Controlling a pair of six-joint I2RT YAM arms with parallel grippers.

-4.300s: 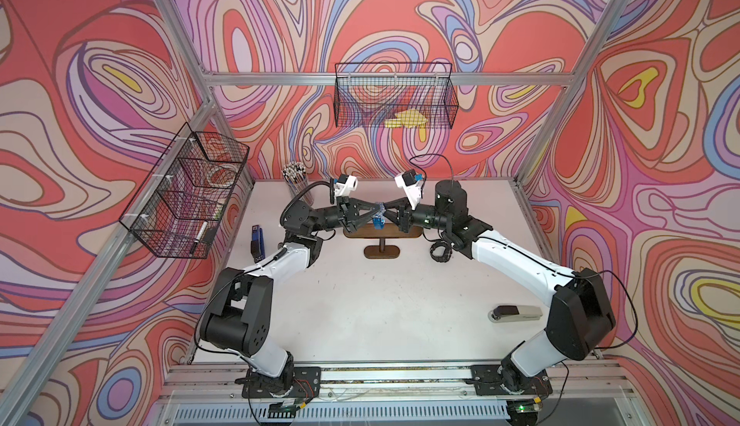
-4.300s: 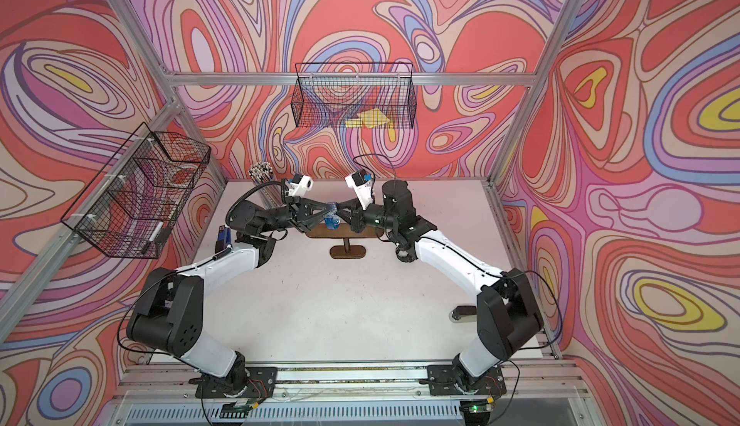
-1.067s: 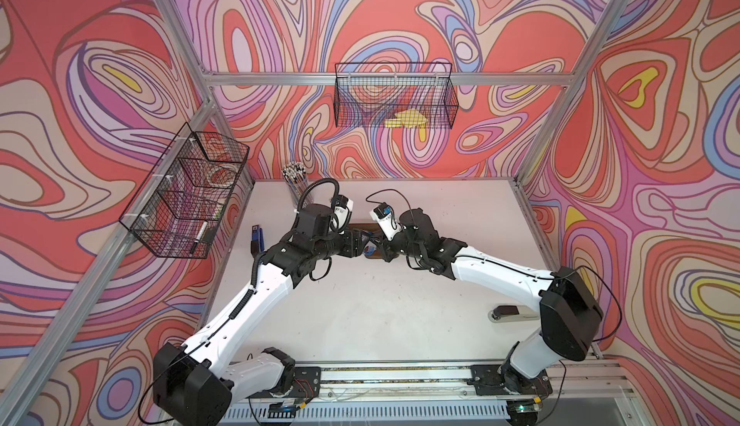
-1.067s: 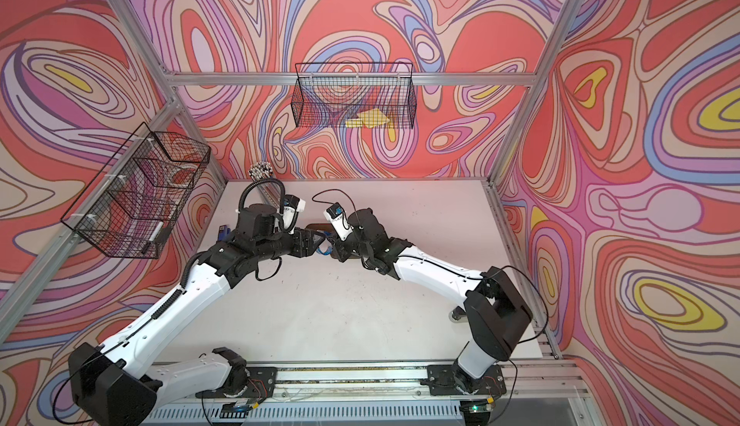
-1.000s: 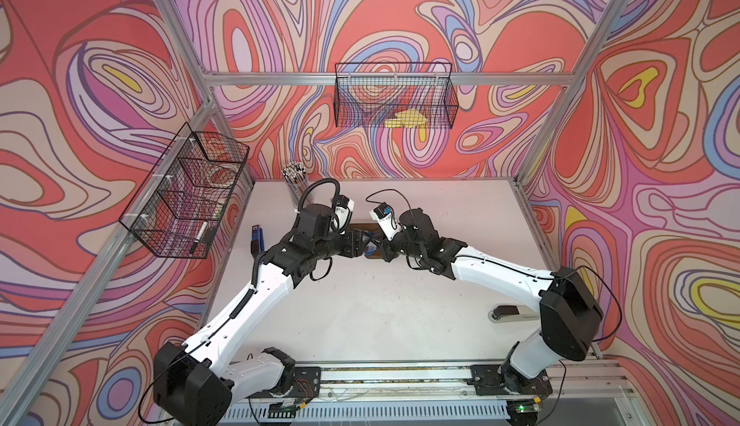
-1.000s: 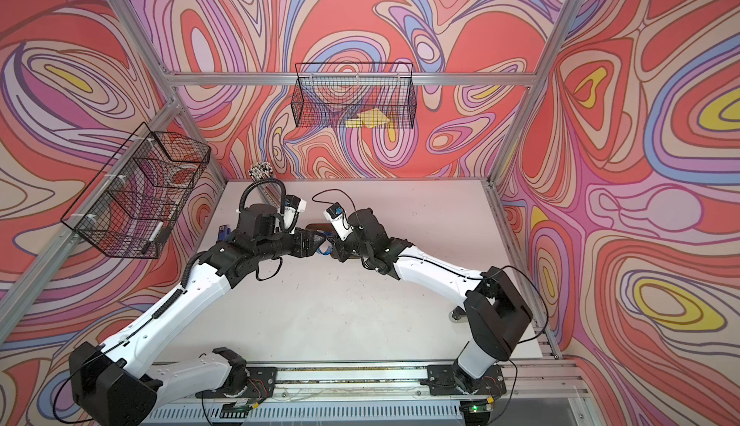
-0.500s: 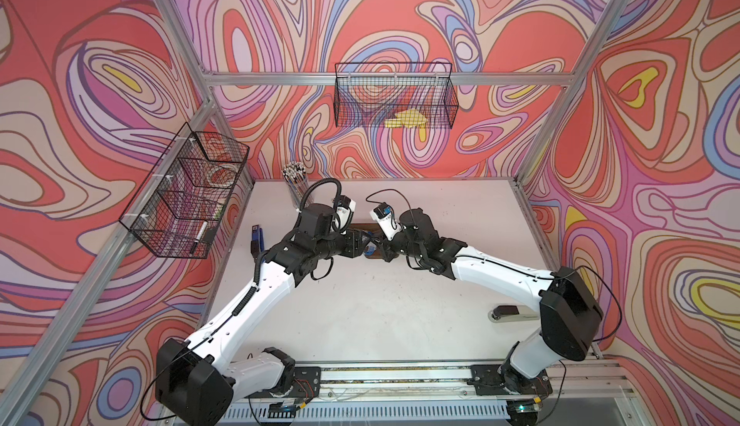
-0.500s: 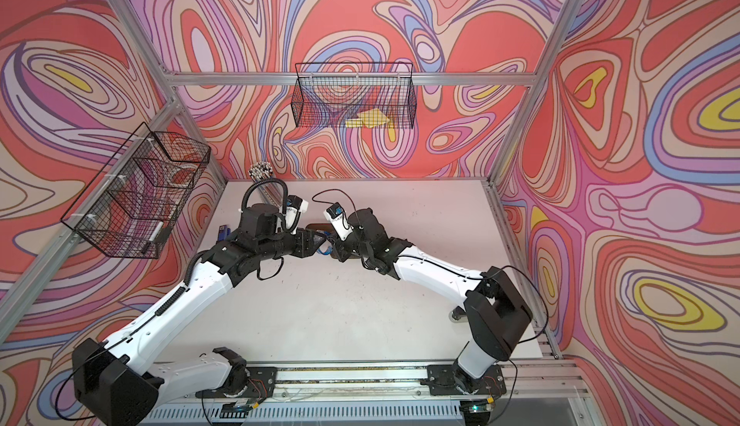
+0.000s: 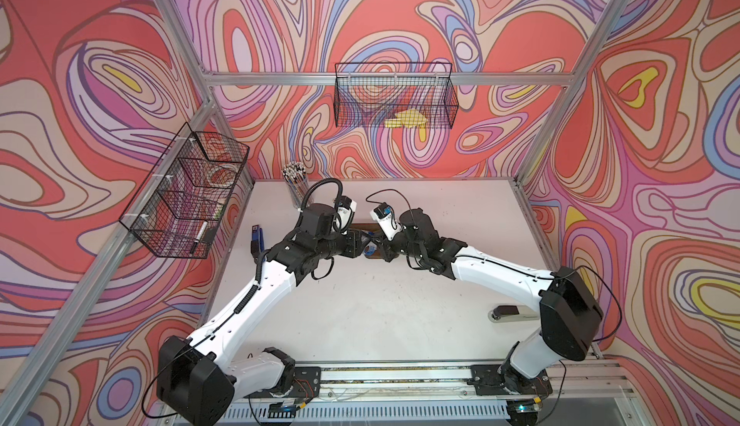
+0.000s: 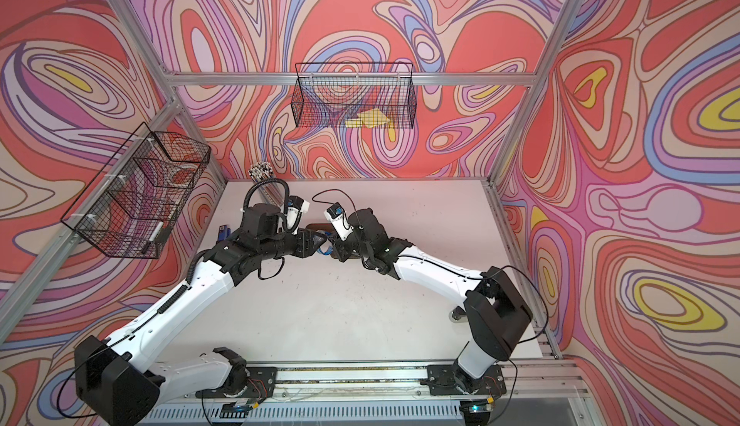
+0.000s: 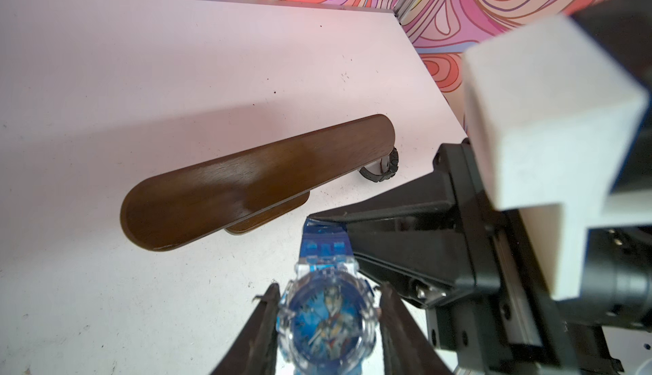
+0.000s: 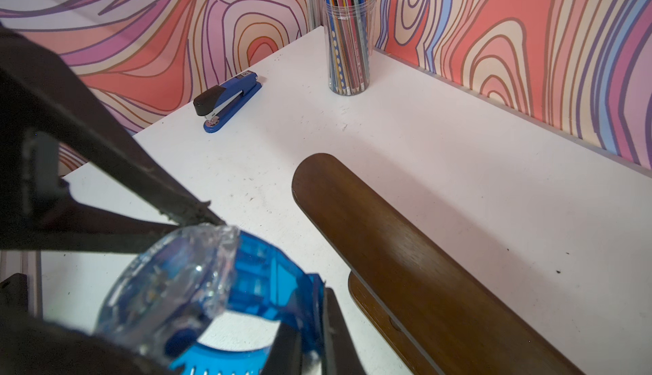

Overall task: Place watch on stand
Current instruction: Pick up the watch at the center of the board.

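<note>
- Got the right gripper [image 12: 307, 320] clamped all the way down on the blue strap of the watch [image 12: 197, 278], right next to the clear plastic case.
- Got the left gripper [image 11: 328, 288] straddling the case from the opposite side, partway open, with one finger [image 11: 263, 324] on either side of the blue dial.
- Honestly can't tell whether those left fingers are really squeezing the case or just sitting tight against it. Hardly any gap on either side in the left wrist view.
- From the right wrist view, seeing one left fingertip touching the top edge of the case.
- Watch-wise: hanging in the air between the two grippers, just beside the top bar of the stand [image 11: 254, 179] on the robot-base side. Not on the bar, and clear of the white table [image 11: 141, 73].
- In both top views, seeing the two grippers meeting nose to nose right in front of the stand [image 9: 360, 226], with a speck of blue between them.
- Standing upright, that stand, with nothing on its top bar.
- Also spotting a small black band-like thing [image 11: 381, 168] peeking out from under one end of the stand's bar, too small to make out.
- Off past the other end of the stand: a blue stapler [image 12: 229, 103] and a clear cup of pencils [image 12: 349, 38], both well apart from it.
</note>
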